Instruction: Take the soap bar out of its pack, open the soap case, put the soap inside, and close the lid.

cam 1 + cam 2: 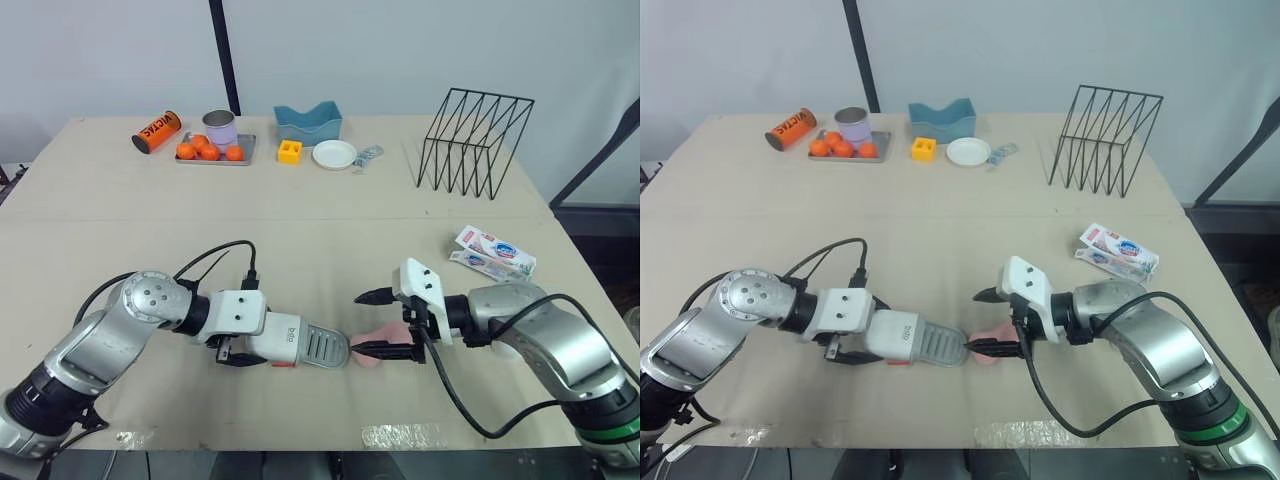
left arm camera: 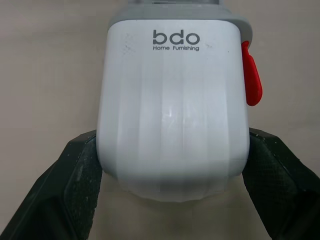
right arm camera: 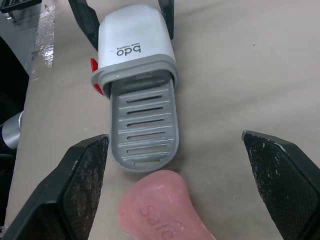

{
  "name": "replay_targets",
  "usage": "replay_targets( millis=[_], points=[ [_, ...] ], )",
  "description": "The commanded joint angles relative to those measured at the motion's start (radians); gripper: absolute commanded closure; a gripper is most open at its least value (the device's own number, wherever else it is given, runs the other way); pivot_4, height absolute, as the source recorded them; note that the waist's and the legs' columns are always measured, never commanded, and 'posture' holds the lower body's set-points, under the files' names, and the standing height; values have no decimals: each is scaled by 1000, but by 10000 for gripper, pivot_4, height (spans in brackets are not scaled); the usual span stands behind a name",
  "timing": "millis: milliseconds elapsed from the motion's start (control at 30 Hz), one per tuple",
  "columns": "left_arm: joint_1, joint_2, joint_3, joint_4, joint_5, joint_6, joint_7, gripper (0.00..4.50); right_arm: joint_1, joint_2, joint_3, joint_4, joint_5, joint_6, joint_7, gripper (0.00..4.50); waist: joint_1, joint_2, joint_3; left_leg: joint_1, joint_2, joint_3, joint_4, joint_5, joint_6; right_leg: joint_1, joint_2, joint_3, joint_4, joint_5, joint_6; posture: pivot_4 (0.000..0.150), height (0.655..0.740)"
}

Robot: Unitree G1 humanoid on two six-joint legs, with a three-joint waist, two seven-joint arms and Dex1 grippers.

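Observation:
My left gripper (image 1: pixel 240 342) is shut on the white body of the soap case (image 1: pixel 268 338), which lies flat on the table; its black fingers (image 2: pixel 75 190) press both sides. The case's grey slotted tray (image 3: pixel 145 125) is slid out toward my right gripper. The bare pink soap bar (image 3: pixel 160 205) lies on the table just past the tray's end. My right gripper (image 1: pixel 357 322) is open, its fingers wide apart on either side of the soap without touching it. The soap pack (image 1: pixel 495 252) lies at the table's right.
A black wire rack (image 1: pixel 475 140) stands at the back right. Along the back edge are a blue holder (image 1: pixel 308 122), a white plate (image 1: pixel 334 154), a yellow block (image 1: pixel 290 151), a tray of oranges (image 1: pixel 210 152) and an orange canister (image 1: pixel 157 131).

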Motion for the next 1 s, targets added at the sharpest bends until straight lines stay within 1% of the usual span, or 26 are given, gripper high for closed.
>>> replay_targets(
  millis=[33,200,433,533,600,733,800,900,967,1000],
  points=[
    [10,32,51,-20,-2,-5,6,10309,-18,1,-16,-11,3,-14,13,961,0,0,0,0,0,0,0,0,0,0,0,0,0,0,0,1500,7400],
    [59,84,121,-45,-35,-10,-8,10309,-21,2,-15,-11,-2,-16,20,961,-1,0,0,0,0,0,0,0,0,0,0,0,0,0,0,1500,7400],
    [194,168,253,-31,-89,-65,-36,10309,-20,1,-18,-11,-1,-14,25,961,-1,0,0,1,0,0,0,0,0,0,0,0,0,0,0,1500,7400],
    [239,171,304,-20,-126,-106,-48,10309,-22,0,-18,-4,-2,-17,29,961,-1,0,0,1,1,0,-1,0,0,0,0,0,0,0,0,1500,7400],
    [276,170,337,-1,-144,-171,-67,10309,-27,1,-18,2,-2,-19,33,961,-1,0,0,1,1,0,-1,0,0,1,0,-1,0,0,0,1500,7400],
    [313,127,396,49,-200,-203,-59,10309,-44,15,-33,13,18,-17,41,961,-1,0,0,1,1,0,-1,0,0,0,-1,-1,0,0,0,1500,7400],
    [331,116,410,96,-197,-267,-68,10309,-51,22,-40,16,31,-13,47,961,-1,0,0,1,1,0,-1,0,0,0,0,-1,0,0,0,1500,7400],
    [357,115,427,141,-206,-301,-79,10309,-57,20,-34,21,28,-18,55,961,-1,0,0,1,1,0,-1,0,0,0,0,0,-1,0,0,1500,7400],
    [370,113,436,169,-212,-323,-84,78,-60,17,-27,26,22,-22,61,0,-1,0,0,1,1,0,-1,0,0,0,0,0,-1,0,0,1500,7400],
    [379,115,436,187,-212,-338,-91,78,-62,17,-24,29,20,-24,64,0,-1,0,0,1,1,0,-1,0,0,0,0,-1,-1,0,0,1500,7400]
  ],
)
